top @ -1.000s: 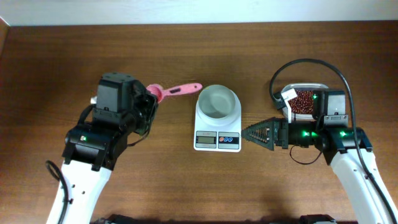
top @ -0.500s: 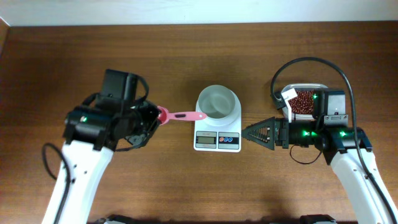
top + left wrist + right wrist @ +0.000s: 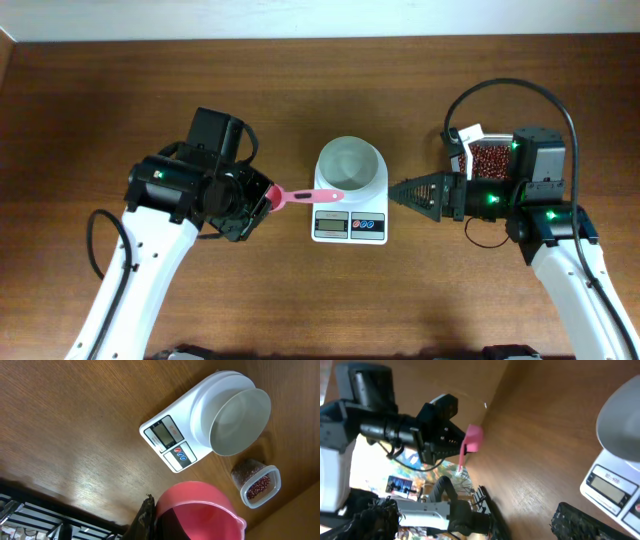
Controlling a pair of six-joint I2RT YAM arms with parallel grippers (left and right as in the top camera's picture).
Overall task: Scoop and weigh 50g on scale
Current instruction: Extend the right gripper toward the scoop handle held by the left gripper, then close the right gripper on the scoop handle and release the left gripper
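The white scale (image 3: 350,205) stands mid-table with its round white bowl (image 3: 350,165) on top; the bowl looks empty in the left wrist view (image 3: 239,420). My left gripper (image 3: 262,200) is shut on a pink measuring spoon (image 3: 310,196), which points right and reaches the scale's front left, beside the bowl. From the left wrist the spoon (image 3: 200,510) fills the lower edge next to one dark finger (image 3: 141,521). The red-brown beans (image 3: 490,160) lie in a clear tub on the right. My right gripper (image 3: 398,192) stands open and empty, just right of the scale.
The clear tub (image 3: 245,471) sits behind my right arm (image 3: 545,215), right of the scale. A black cable (image 3: 500,90) loops above it. My left arm (image 3: 170,200) lies left of the scale. Bare wood surrounds the scale in front and behind.
My left arm swung forward and right, carrying the spoon from the bowl's back left to the scale's front left. The right arm shifted back.
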